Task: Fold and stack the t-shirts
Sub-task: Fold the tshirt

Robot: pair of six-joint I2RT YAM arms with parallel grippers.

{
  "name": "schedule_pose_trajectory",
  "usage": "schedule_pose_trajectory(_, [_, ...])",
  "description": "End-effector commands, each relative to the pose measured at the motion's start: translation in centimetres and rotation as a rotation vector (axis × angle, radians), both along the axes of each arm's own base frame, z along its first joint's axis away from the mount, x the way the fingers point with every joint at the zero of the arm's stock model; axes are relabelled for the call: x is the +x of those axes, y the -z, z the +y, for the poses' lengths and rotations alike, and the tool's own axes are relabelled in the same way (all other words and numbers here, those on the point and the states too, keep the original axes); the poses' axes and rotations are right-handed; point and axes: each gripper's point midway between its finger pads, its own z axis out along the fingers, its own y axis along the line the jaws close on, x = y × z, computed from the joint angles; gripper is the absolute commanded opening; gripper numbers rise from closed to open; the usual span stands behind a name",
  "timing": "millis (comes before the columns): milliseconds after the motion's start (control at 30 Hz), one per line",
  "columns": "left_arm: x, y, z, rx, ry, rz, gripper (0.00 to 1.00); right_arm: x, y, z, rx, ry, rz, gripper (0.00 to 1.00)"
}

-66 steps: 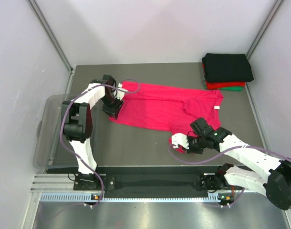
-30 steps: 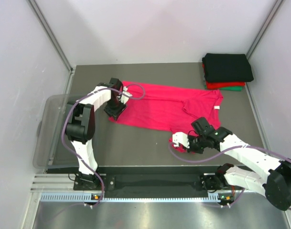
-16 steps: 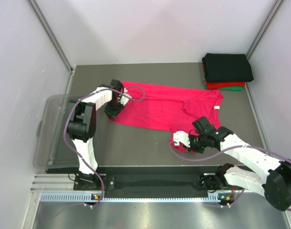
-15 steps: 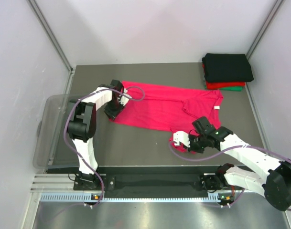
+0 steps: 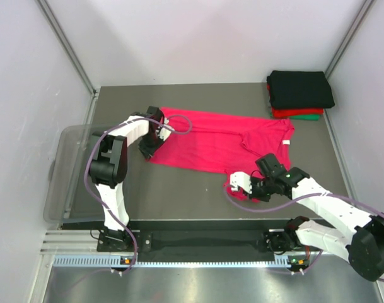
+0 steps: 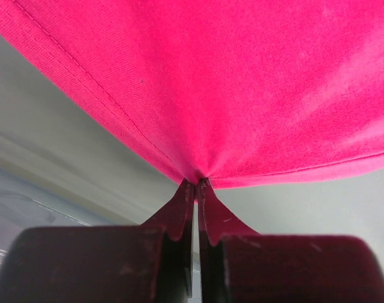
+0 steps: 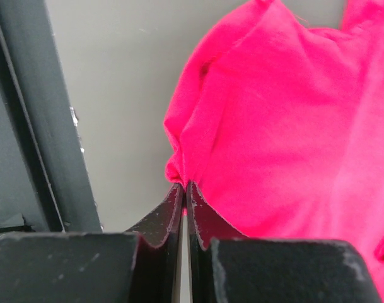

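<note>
A magenta-pink t-shirt (image 5: 217, 142) lies spread across the middle of the grey table, a small white label (image 5: 286, 144) at its right end. My left gripper (image 5: 147, 151) is shut on the shirt's near-left corner (image 6: 198, 170); the cloth bunches right at the closed tips. My right gripper (image 5: 237, 187) is shut on a fold of the same pink shirt (image 7: 255, 126) at its near-right edge. At the far right corner sits a stack of folded t-shirts, black (image 5: 300, 88) on top, red (image 5: 292, 113) under it, green (image 5: 311, 117) at the bottom.
A clear plastic bin (image 5: 62, 177) sits at the left edge of the table beside the left arm. White walls close in the table on three sides. A dark rail (image 7: 28, 126) runs along the near table edge by the right gripper.
My left gripper has closed on the shirt's near-left corner after standing open over it. The right gripper has kept its hold and shifted only slightly.
</note>
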Motion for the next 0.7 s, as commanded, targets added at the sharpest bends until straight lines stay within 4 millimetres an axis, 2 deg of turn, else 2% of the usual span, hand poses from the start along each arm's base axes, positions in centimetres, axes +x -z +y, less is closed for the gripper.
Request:
schedule_pose_trajectory(0, [-0.8,0.8,0.0,-0.011,-0.015,0.041,0.0,1.9,-2.6,0.0,0.062,0.068,-0.078,0.0])
schedule_pose_trajectory(100, [-0.4,-0.6,-0.2,-0.023,-0.02,0.015,0.0,2.7,-4.5,-1.1,0.081,0.132,-0.124,0.0])
schedule_pose_trajectory(233, [0.2,-3.2,0.0,-0.018,-0.013,-0.038,0.0,3.7,-8.0,-2.4,0.112,0.219,-0.168,0.0])
schedule_pose_trajectory(333, [0.8,-4.9,-0.2,-0.024,-0.007,-0.068,0.0,4.0,-9.0,-3.2,0.132,0.281,-0.165,0.0])
schedule_pose_trajectory(500, [1.2,-7.4,-0.2,-0.01,0.017,-0.097,0.0,5.7,-11.3,-4.5,0.145,0.377,-0.224,0.0])
schedule_pose_trajectory(600, [2.0,-8.8,-0.2,0.004,0.032,-0.123,0.0,7.3,-12.8,-5.3,0.138,0.424,-0.279,0.0])
schedule_pose_trajectory(667, [2.4,-9.1,-0.3,0.006,0.037,-0.12,0.0,8.6,-14.1,-5.5,0.139,0.444,-0.315,0.0])
